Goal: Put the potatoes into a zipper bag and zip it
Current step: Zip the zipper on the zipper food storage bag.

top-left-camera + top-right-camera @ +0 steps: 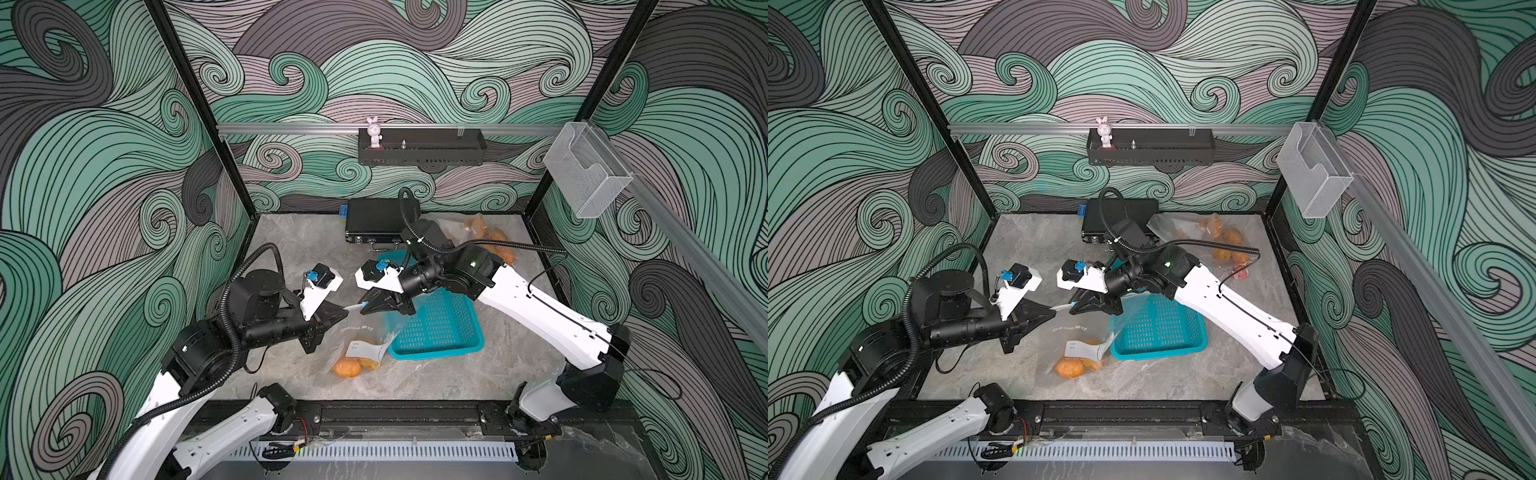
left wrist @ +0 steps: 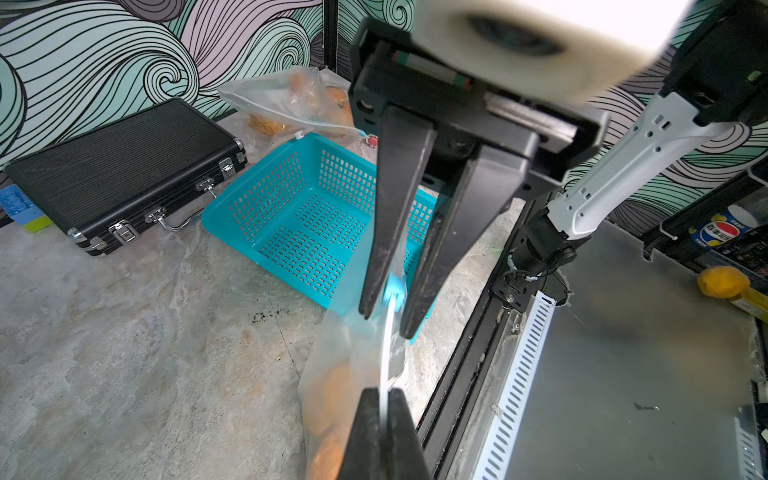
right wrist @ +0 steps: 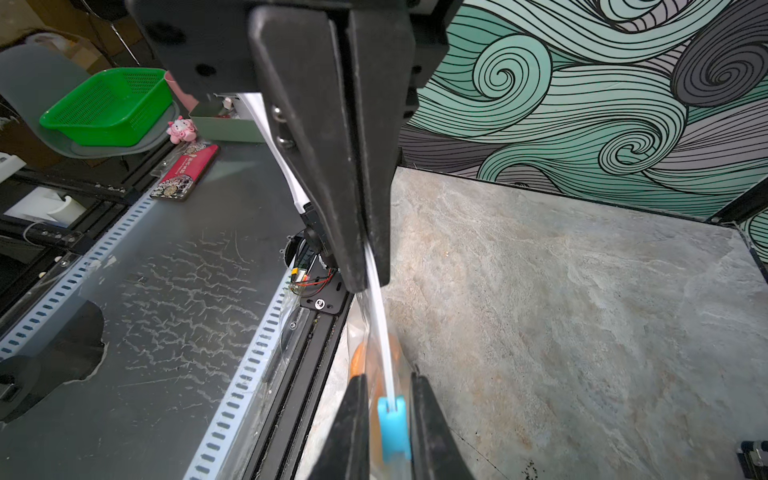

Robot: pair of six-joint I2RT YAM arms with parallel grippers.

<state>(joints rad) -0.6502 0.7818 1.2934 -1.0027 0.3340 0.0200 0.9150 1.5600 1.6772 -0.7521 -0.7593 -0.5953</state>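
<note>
Grey stone-look table (image 1: pixel 291 249) under swirly walls: in both top views the zipper bag (image 1: pixel 361 332) hangs by its top edge between the two arms, just beside a blue basket (image 1: pixel 436 328), with the potatoes (image 1: pixel 347 368) sagging in its bottom above the table. From the left wrist, the left gripper (image 2: pixel 380 392) is clamped tight on the bag's white zip strip. From the right wrist, the right gripper (image 3: pixel 388 380) straddles the blue slider (image 3: pixel 392 428), its jaws a little apart, a gap showing on each side.

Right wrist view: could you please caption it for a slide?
Left gripper pinches the bag's zip track; right gripper straddles the blue slider.
</note>
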